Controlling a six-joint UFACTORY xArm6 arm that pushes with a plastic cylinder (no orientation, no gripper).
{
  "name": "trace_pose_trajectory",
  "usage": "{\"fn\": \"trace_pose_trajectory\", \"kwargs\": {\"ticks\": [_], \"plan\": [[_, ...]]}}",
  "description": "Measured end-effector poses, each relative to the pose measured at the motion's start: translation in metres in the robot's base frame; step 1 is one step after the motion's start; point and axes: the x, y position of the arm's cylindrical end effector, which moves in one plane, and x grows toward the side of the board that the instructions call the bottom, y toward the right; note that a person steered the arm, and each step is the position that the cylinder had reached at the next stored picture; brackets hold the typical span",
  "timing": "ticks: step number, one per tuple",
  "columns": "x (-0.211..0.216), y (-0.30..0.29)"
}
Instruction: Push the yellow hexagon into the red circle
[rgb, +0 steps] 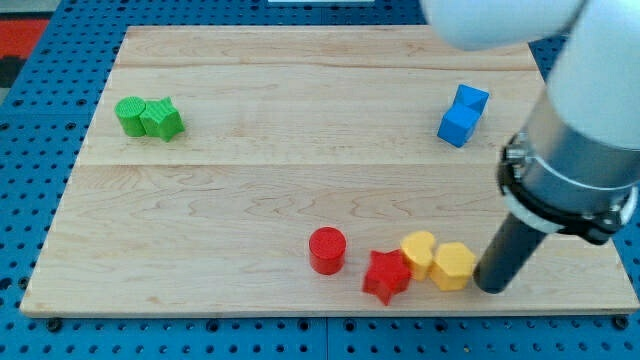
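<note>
Wooden board (300, 200) is lying on blue pegboard (30, 150). Nearest us, our tip (490, 288) is sitting just at 3 o'clock of the yellow hexagon (453, 266); we are carrying no fingers. At the hexagon's 9 o'clock are sitting a yellow heart (419, 251), red star (386, 275), then red circle (327, 249). Farther off, blue blocks (462, 114) are lying at 12, green blocks (148, 117) at 10.

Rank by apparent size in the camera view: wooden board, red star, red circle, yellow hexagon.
1. wooden board, largest by far.
2. red star, slightly wider than the other two blocks.
3. red circle and yellow hexagon: look about alike, so no ranking between them.
</note>
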Motion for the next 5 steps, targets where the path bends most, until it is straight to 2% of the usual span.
{"fn": "trace_pose_trajectory", "kwargs": {"ticks": [1, 2, 4, 5], "plan": [[-0.005, 0.025], [-0.007, -0.026], [-0.018, -0.072], [-0.041, -0.14]]}}
